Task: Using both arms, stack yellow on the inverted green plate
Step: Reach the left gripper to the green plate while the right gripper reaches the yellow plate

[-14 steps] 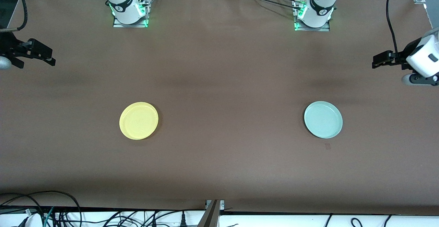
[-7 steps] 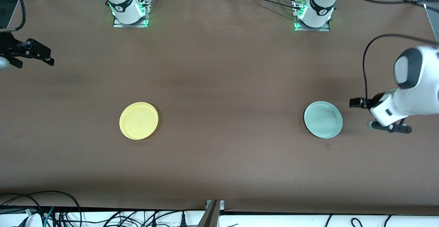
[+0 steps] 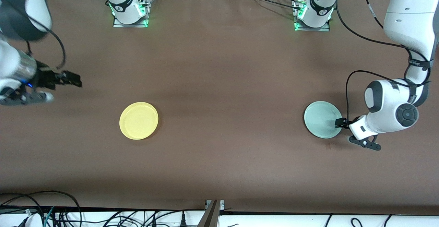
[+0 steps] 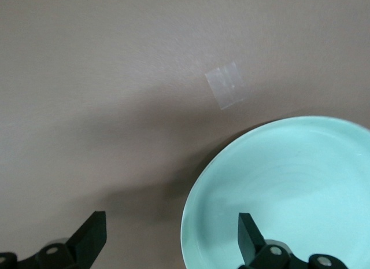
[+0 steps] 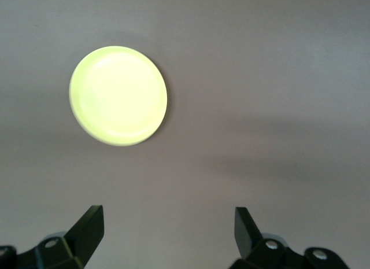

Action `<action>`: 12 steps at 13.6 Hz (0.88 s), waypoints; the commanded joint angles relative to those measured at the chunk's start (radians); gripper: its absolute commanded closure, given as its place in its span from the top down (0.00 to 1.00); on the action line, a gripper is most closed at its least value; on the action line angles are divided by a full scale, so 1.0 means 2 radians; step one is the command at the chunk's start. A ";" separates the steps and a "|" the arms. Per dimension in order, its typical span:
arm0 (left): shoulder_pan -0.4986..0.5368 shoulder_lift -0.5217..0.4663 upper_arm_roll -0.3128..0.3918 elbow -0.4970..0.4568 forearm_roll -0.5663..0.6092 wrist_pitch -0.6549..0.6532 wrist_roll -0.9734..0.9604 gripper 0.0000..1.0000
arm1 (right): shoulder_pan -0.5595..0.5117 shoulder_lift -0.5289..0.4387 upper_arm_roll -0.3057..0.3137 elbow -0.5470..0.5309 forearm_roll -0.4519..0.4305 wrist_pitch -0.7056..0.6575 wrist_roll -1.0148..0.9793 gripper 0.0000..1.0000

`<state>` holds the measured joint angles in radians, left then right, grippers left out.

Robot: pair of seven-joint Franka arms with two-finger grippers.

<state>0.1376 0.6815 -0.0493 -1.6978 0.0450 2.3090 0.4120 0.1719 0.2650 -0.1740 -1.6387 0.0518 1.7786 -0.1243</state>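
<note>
The yellow plate (image 3: 139,120) lies flat on the brown table toward the right arm's end, and shows in the right wrist view (image 5: 118,95). The pale mint-green plate (image 3: 323,119) lies toward the left arm's end, hollow side up. My left gripper (image 3: 340,122) is open and low at that plate's rim. In the left wrist view (image 4: 171,240) one finger is over the plate (image 4: 289,194) and the other over bare table. My right gripper (image 3: 76,82) is open and empty over bare table, well short of the yellow plate; its own view (image 5: 167,231) shows nothing between the fingers.
A small clear tape patch (image 3: 328,146) lies on the table beside the green plate, nearer the front camera; it shows in the left wrist view (image 4: 225,92). The two arm bases (image 3: 130,12) (image 3: 312,16) stand along the table's edge. Cables hang off the near edge.
The left arm has swung in from the table's end and brought its gripper down to the green plate's rim. The right gripper has moved toward the yellow plate. Neither plate has moved.
</note>
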 commanded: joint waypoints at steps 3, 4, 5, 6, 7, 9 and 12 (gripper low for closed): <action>0.014 0.000 -0.018 -0.009 -0.012 0.017 0.046 0.66 | 0.021 0.123 -0.001 0.006 0.009 0.133 -0.005 1.00; 0.014 0.003 -0.018 -0.009 -0.012 0.017 0.046 0.44 | 0.020 0.144 0.001 0.006 0.010 0.159 -0.005 1.00; 0.014 0.004 -0.018 -0.009 -0.012 0.017 0.047 0.36 | 0.018 0.155 0.002 0.000 0.022 0.177 -0.006 1.00; 0.014 0.006 -0.018 -0.009 -0.012 0.017 0.047 0.27 | 0.018 0.163 0.004 -0.004 0.038 0.194 -0.006 1.00; 0.014 0.007 -0.018 -0.009 -0.012 0.017 0.047 0.24 | 0.020 0.176 0.005 -0.007 0.045 0.207 -0.007 1.00; 0.013 0.006 -0.018 -0.009 -0.012 0.015 0.053 0.00 | 0.020 0.183 0.006 -0.047 0.045 0.255 -0.006 1.00; 0.012 0.006 -0.017 -0.006 -0.006 0.014 0.075 0.00 | 0.020 0.183 0.018 -0.109 0.045 0.340 -0.005 0.95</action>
<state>0.1539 0.7016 -0.0775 -1.7060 0.0449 2.3356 0.5105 0.2149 0.6567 -0.1590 -1.7764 0.1253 2.3800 -0.1242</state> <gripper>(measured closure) 0.837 0.018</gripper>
